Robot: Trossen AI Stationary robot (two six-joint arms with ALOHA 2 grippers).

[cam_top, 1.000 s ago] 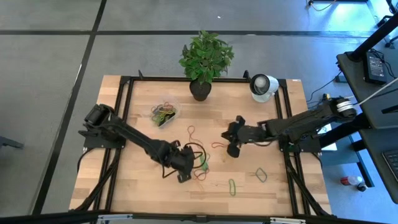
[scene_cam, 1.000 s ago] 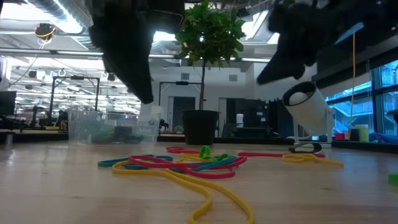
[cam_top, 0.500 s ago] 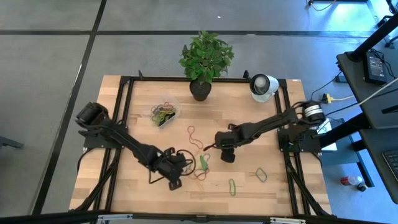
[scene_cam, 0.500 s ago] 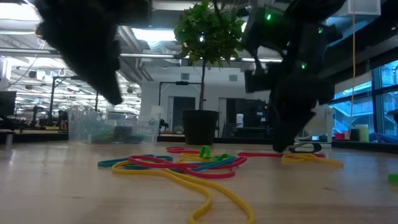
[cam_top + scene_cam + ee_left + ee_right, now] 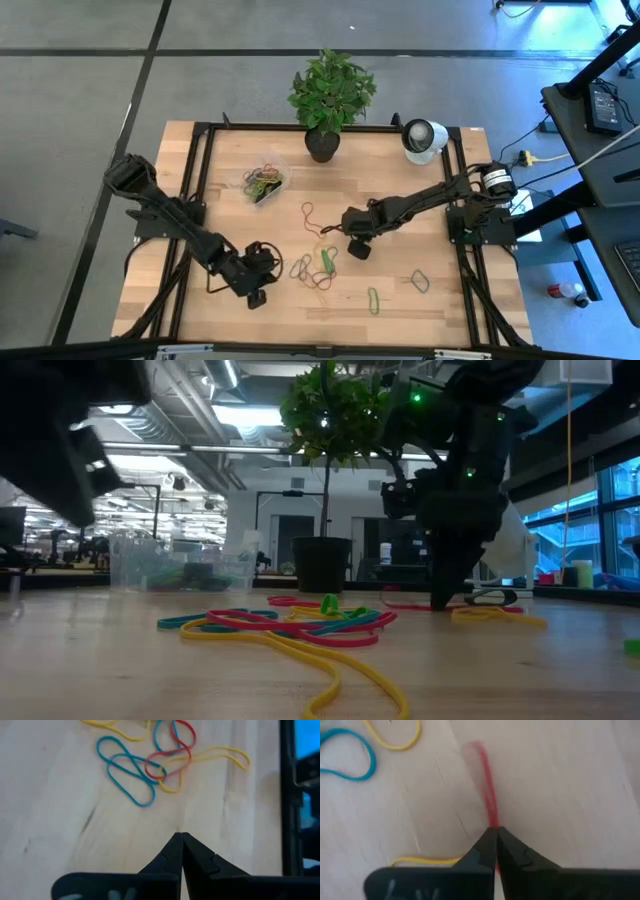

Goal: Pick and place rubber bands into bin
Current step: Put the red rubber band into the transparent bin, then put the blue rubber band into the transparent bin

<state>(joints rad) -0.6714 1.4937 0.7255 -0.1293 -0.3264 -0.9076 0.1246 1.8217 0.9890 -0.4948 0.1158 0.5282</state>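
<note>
Grey floor (image 5: 80, 90) crossed by dark lines | wooden counter (image 5: 240, 225) in black frame | potted plant (image 5: 328, 95) at far edge, white round device (image 5: 423, 138) beside | dark desk (image 5: 590, 110) with cables at right | beyond: ceiling strip lights (image 5: 250, 415), exposed ducts, blue-lit windows (image 5: 570, 525) at right

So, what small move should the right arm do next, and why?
Probably lift a little and carry toward the bin. The right gripper is down at the table, its fingers shut on a red rubber band that stretches out in front of the tips. The bin lies up the table beside the plant pot. The left gripper is shut with nothing in it, short of the tangled bands.
</note>
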